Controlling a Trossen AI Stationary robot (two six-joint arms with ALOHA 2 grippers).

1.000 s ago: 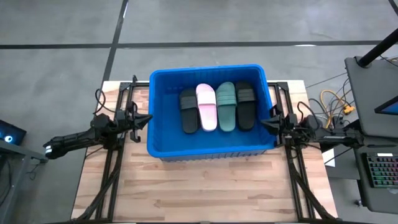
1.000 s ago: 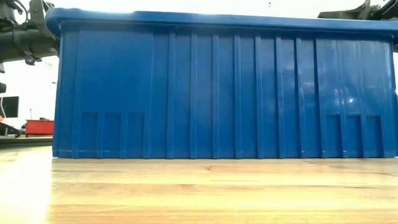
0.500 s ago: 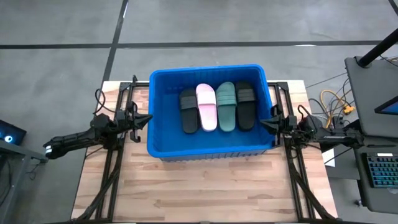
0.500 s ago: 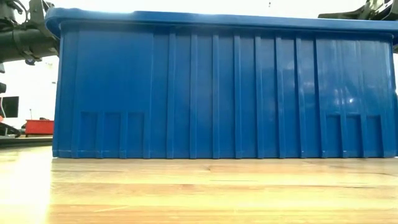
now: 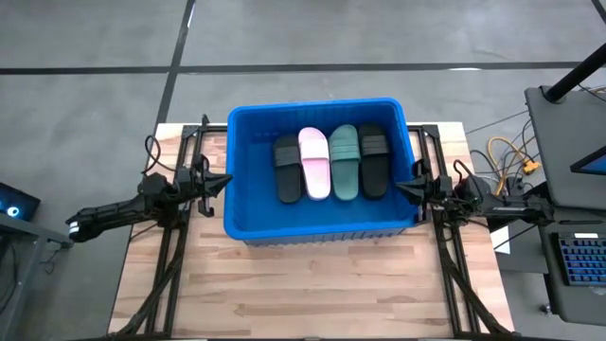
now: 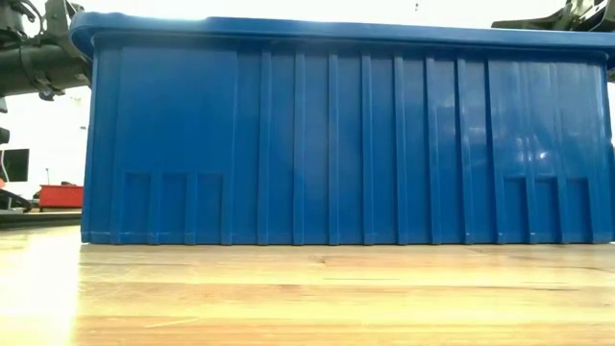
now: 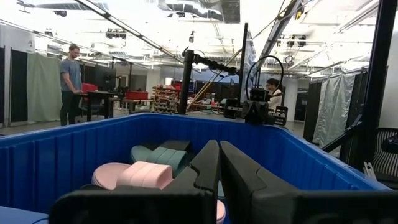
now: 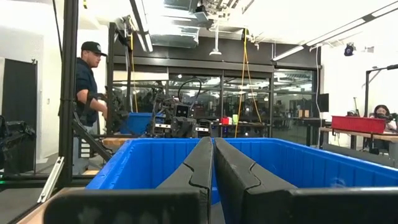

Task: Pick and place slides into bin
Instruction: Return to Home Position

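Note:
The blue bin [image 5: 244,225] stands at the middle of the table's far half; its near wall [image 6: 336,144] fills the low view. Inside it several slides lie side by side on the floor of the bin: a black one [image 5: 288,169], a light pink one [image 5: 315,162], a dark green one [image 5: 345,161] and another black one [image 5: 373,158]. The pink [image 7: 134,175] and green [image 7: 158,153] slides show in the left wrist view. My left gripper [image 5: 225,180] is shut and empty just outside the bin's left wall. My right gripper [image 5: 400,187] is shut and empty over the bin's right wall.
Bare wooden table [image 5: 312,294] lies in front of the bin. A keyboard [image 5: 579,258] and a laptop stand [image 5: 568,142] are off the table's right edge. People stand in the room beyond [image 7: 70,81] [image 8: 87,81].

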